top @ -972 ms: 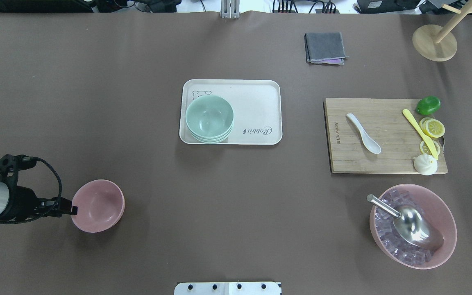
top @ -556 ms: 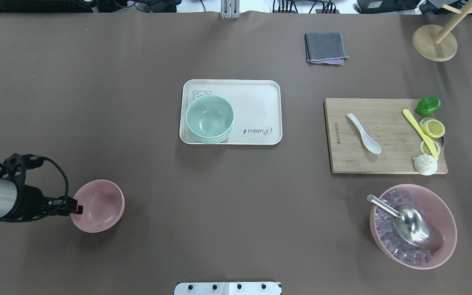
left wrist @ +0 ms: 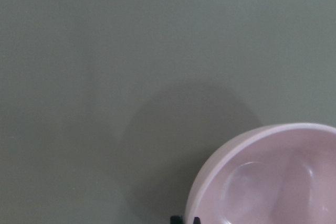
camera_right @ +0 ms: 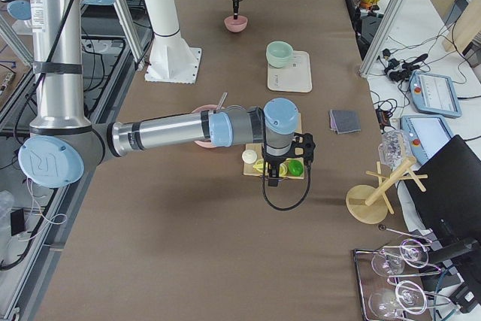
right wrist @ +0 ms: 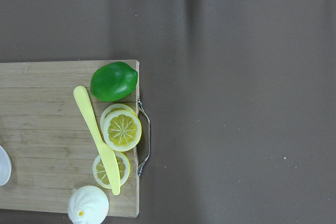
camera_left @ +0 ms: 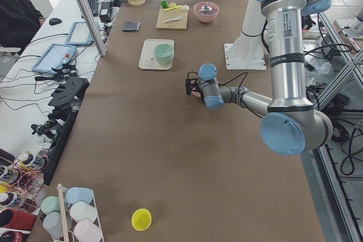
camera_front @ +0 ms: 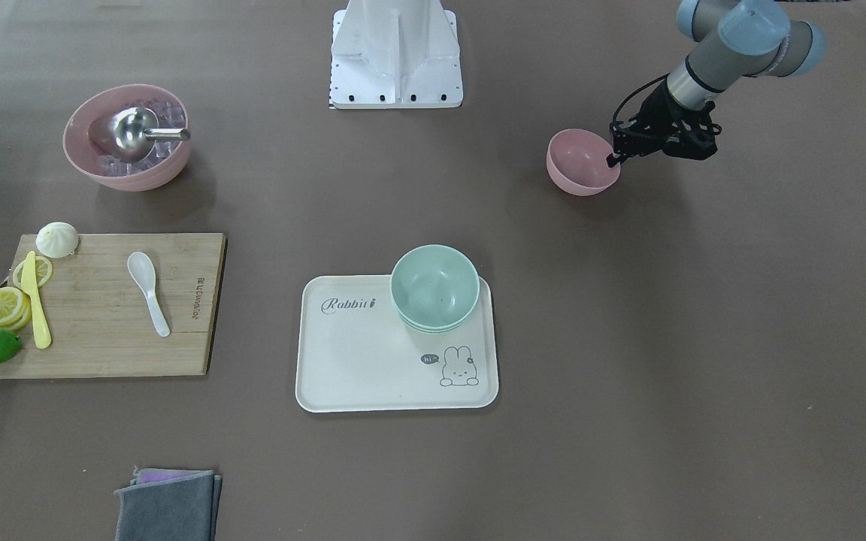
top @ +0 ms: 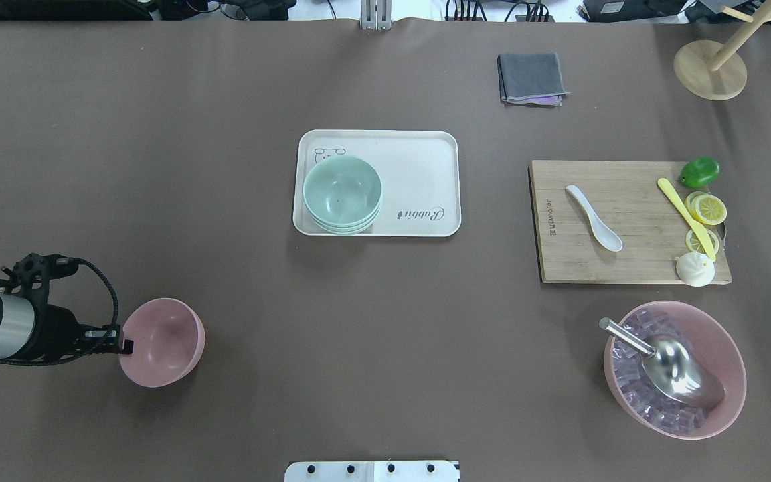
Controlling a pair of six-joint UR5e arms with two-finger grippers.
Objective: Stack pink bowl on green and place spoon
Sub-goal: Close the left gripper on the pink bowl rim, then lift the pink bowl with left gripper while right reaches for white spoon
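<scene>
The small pink bowl (top: 164, 341) is at the near left of the table, tipped and raised a little on the gripper's side. My left gripper (top: 124, 347) is shut on its rim; this also shows in the front view (camera_front: 613, 159) and at the bottom of the left wrist view (left wrist: 184, 219). A stack of green bowls (top: 342, 193) stands on the left part of the white tray (top: 419, 154). The white spoon (top: 593, 217) lies on the wooden cutting board (top: 633, 264). My right gripper (camera_right: 272, 178) hangs over the board's lime end; I cannot tell if it is open.
The board also carries a lime (top: 699, 172), lemon slices (top: 708, 209), a yellow knife (top: 687, 217) and a white bun (top: 695, 269). A large pink bowl of ice (top: 727, 348) with a metal scoop (top: 673, 368) sits near right. A grey cloth (top: 531, 77) and a wooden stand (top: 710, 70) are at the back.
My left gripper moved in onto the pink bowl's rim and closed on it. The bowl has tipped and shifted slightly.
</scene>
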